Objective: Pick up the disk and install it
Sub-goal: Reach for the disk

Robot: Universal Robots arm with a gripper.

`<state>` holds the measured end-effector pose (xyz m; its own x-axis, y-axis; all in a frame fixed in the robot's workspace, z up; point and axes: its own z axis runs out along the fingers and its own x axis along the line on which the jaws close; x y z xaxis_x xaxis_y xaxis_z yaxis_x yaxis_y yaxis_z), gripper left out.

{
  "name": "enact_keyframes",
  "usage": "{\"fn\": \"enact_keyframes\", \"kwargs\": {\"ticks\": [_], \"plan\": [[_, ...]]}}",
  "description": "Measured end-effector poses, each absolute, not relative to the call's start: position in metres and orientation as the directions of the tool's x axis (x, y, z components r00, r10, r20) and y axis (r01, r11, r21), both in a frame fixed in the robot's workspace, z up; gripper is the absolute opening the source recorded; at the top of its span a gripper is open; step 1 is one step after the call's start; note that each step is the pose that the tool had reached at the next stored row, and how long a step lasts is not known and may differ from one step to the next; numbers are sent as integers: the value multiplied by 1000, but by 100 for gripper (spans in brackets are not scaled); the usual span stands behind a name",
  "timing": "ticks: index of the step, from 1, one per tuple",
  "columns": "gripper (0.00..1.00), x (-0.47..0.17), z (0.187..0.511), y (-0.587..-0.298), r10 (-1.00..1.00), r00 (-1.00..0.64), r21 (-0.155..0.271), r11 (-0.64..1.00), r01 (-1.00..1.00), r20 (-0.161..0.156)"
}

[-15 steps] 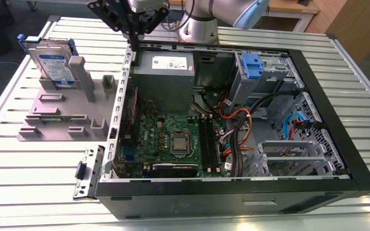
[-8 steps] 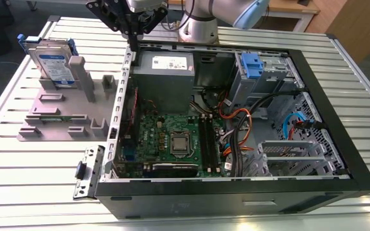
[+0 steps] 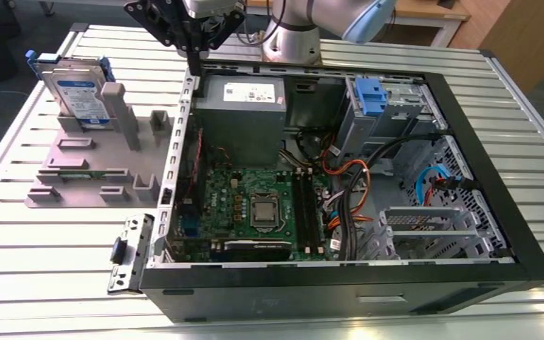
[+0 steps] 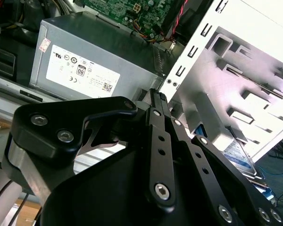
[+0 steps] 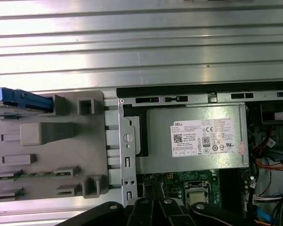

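The disk [image 3: 76, 95], a silver-grey drive with a white-and-blue label in a blue caddy, stands upright in a grey fixture [image 3: 83, 166] at the exterior view's left, beside the open computer case [image 3: 348, 283]. Its blue edge [image 5: 23, 100] shows in the first wrist view, and part of its label [image 4: 240, 157] in the second wrist view. My gripper [image 3: 196, 60] hangs over the case's left rear wall, to the right of the disk and apart from it. In the second wrist view the fingers [image 4: 158, 96] meet with nothing between them.
A grey power supply box [image 3: 244, 99] sits in the case just below the gripper. A second blue caddy [image 3: 371, 95] sits in the drive bay at the rear right. The motherboard [image 3: 253, 205] and cables [image 3: 348, 191] fill the case floor. A metal bracket [image 3: 128, 251] lies on the slatted table.
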<state>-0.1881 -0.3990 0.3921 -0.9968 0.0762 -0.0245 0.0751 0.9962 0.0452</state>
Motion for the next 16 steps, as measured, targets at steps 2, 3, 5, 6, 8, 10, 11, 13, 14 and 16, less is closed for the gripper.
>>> {"fn": "enact_keyframes", "kwargs": {"ticks": [2, 3, 5, 6, 8, 10, 11, 13, 14, 16], "plan": [[10, -189, 392, -399, 76, -997, 45, 996, 75, -24], [10, -189, 392, -399, 76, -997, 45, 996, 75, -24], [10, -189, 392, -399, 76, -997, 45, 996, 75, -24], [10, -190, 392, -399, 76, -997, 45, 996, 75, -24], [10, -190, 392, -399, 76, -997, 45, 996, 75, -24], [10, -191, 392, -399, 76, -997, 45, 996, 75, -24], [10, -191, 392, -399, 76, -997, 45, 996, 75, -24], [10, -192, 392, -399, 76, -997, 45, 996, 75, -24], [10, -192, 392, -399, 76, -997, 45, 996, 75, -24], [10, -193, 392, -399, 76, -997, 45, 996, 75, -24]]}}
